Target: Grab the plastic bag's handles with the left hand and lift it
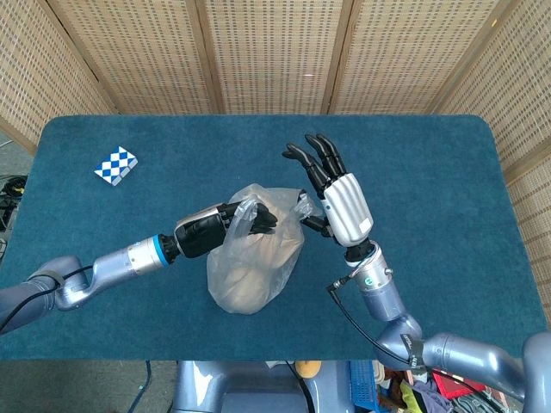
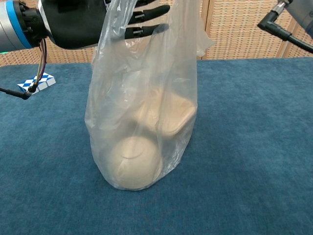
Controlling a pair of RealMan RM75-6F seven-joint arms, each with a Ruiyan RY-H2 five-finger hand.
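A clear plastic bag (image 1: 252, 258) stands near the middle of the blue worktop (image 1: 448, 189), its base resting on the cloth in the chest view. Pale rounded things lie inside, a bowl-like shape (image 2: 133, 161) at the bottom; what else is in there cannot be told through the film.

The left robot hand (image 1: 225, 225) reaches in from the left at the top of the bag. Its dark fingers (image 2: 146, 20) are passed through the left handle loop (image 2: 115, 19), stretched out side by side toward the right, with the plastic draped over them. Whether they close on the film cannot be told; they look extended rather than curled.

The right robot hand (image 1: 334, 189) stands upright just right of the bag's top, fingers spread and pointing to the far side. The bag's right handle (image 1: 303, 202) lies against its lower part; whether the thumb pinches it cannot be told.

A blue-and-white chequered block (image 1: 115, 163) lies well apart at the far left of the worktop.
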